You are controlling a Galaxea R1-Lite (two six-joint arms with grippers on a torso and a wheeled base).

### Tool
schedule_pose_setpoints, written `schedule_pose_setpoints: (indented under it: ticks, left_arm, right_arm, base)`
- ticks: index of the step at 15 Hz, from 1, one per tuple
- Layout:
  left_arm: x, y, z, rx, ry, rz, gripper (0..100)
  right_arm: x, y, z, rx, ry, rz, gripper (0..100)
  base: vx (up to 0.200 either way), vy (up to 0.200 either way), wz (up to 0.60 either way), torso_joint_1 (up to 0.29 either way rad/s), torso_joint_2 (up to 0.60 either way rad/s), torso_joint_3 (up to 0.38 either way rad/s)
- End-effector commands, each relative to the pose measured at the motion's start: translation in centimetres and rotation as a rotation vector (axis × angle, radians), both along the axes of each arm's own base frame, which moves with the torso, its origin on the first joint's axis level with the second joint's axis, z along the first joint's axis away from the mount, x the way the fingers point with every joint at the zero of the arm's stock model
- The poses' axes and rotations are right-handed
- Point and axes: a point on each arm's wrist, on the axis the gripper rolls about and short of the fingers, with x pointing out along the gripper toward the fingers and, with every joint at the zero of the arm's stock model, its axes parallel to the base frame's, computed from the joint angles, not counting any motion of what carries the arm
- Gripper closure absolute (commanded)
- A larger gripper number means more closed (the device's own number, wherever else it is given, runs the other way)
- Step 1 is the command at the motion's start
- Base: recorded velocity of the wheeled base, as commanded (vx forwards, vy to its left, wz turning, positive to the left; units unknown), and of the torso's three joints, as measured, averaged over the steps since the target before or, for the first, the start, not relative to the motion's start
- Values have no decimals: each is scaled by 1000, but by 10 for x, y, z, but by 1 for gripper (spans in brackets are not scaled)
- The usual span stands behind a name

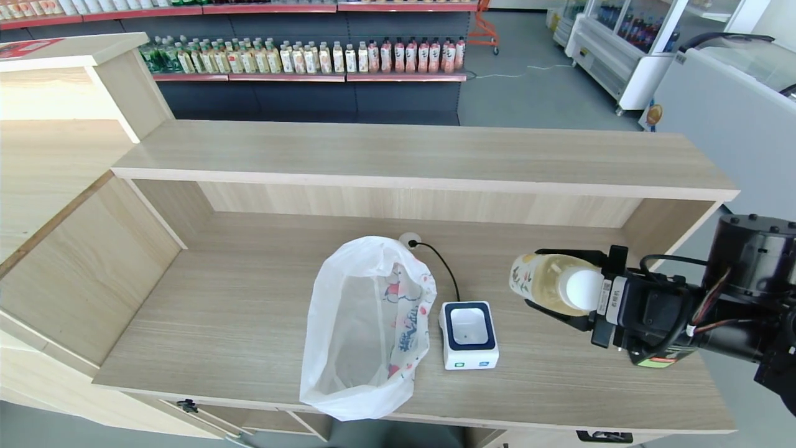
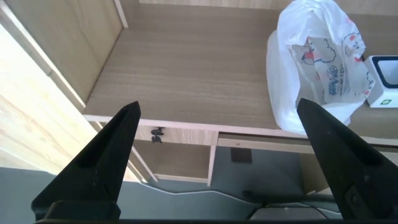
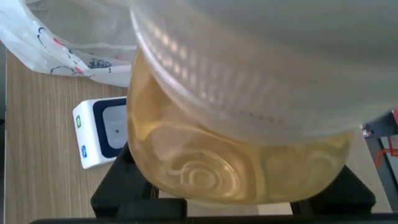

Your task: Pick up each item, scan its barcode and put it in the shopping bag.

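1. Right gripper (image 1: 533, 278): its fingers are clenched on a bottle (image 1: 547, 283), 1 finger above it and 1 below.
2. The bottle lies on its side in the grasp, with the white cap toward the wrist and the base pointing toward the scanner (image 1: 469, 335). It holds a pale yellow liquid. It sits over the right part of the counter (image 1: 236, 311), to the right of the scanner and apart from it.
3. In the right wrist view the bottle (image 3: 236, 155) is close to the lens, with the scanner (image 3: 102, 130) and the edge of the shopping bag (image 3: 68, 43) beyond it.
4. Left gripper (image 2: 219, 104): its 2 fingers are spread wide and released, with nothing between them. It is out in front of the counter's front edge, and the shopping bag (image 2: 317, 62) is off to one side.
5. Shopping bag (image 1: 367, 330): white, thin plastic with a printed pattern and an open mouth. It rests at the front edge of the counter, just beside the scanner on its left.
6. The scanner is a white box with a dark-framed window facing up, standing on the counter between the bag and the bottle. A black cable (image 1: 444, 264) runs from it to a round fitting at the back of the counter.
7. Beyond the counter, shelves (image 1: 311, 56) carry rows of bottled drinks.
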Motion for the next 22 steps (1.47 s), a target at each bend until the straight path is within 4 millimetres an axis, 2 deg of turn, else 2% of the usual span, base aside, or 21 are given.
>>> schedule_pose_setpoints:
  ticks: [1,3,4,6,9,14,18,22]
  left_arm:
    - [0,0,0,1,0,0,0]
    - [0,0,0,1,0,2,0]
    - [0,0,0,-1,0,0,0]
    - [0,0,0,-2,0,2,0]
    - [0,0,0,-2,0,2,0]
    - [0,0,0,-2,0,2,0]
    - [0,0,0,-2,0,2,0]
    - [0,0,0,-2,0,2,0]
  right_arm:
    - [8,-15,-11,-8,40,-28,100]
    - [14,-28,-15,1,56,-40,100]
    - [17,-43,-20,10,83,-55,100]
    - [21,-49,-27,15,114,-54,100]
    - [28,-49,-41,24,167,-20,100]
    - [43,-48,-52,32,193,25,100]
    - [54,-46,-71,32,233,33,100]
    - [72,-42,-77,36,226,57,100]
  base:
    - [0,0,0,0,0,0]
    - [0,0,0,0,0,0]
    - [0,0,0,0,0,0]
    - [0,0,0,0,0,0]
    - [0,0,0,0,0,0]
    - [0,0,0,0,0,0]
    - [0,0,0,0,0,0]
    - [0,0,0,0,0,0]
